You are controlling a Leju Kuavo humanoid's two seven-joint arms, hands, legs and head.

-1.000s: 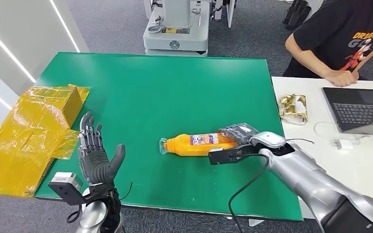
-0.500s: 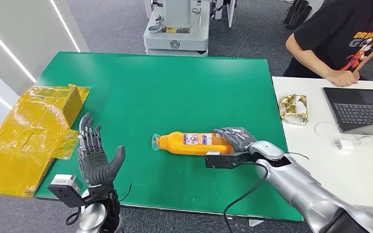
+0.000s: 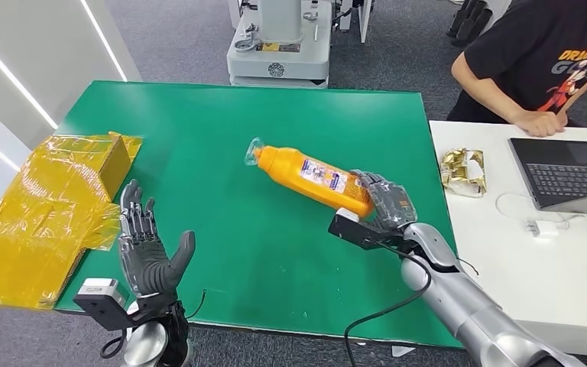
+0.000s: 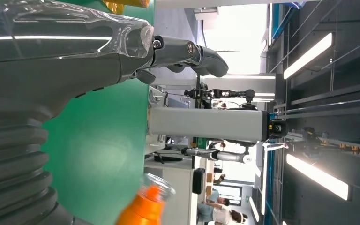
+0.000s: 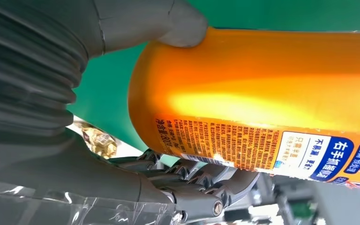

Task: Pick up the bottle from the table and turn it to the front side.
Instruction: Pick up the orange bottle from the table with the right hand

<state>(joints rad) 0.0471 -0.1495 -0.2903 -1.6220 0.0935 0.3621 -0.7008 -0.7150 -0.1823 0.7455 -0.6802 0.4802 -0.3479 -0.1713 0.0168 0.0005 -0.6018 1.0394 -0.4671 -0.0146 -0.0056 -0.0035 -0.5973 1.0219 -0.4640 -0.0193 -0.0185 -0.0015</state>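
At the table's near left corner the left hand [image 3: 147, 256] stands upright with its palm turned inward, fingers spread and holding nothing. Just beyond it, on that left edge, lies a cardboard box covered in yellow tape [image 3: 42, 206] that hangs over the side of the green table [image 3: 222, 252]. Toward the near right side, the right hand [image 3: 382, 205] grips the base end of the orange bottle [image 3: 311, 176]; in the right wrist view the thumb [image 5: 173, 26] presses on one side and the darker fingers [image 5: 206, 185] wrap under the printed label. The bottle is lifted off the table, tilted, its clear-capped neck pointing toward the far left, over the middle of the surface. To the right stands a white desk [image 3: 573, 260] carrying a gold wrapper [image 3: 463, 171] and a laptop [image 3: 569, 172]. At its far edge a person [image 3: 539, 53] leans on it.
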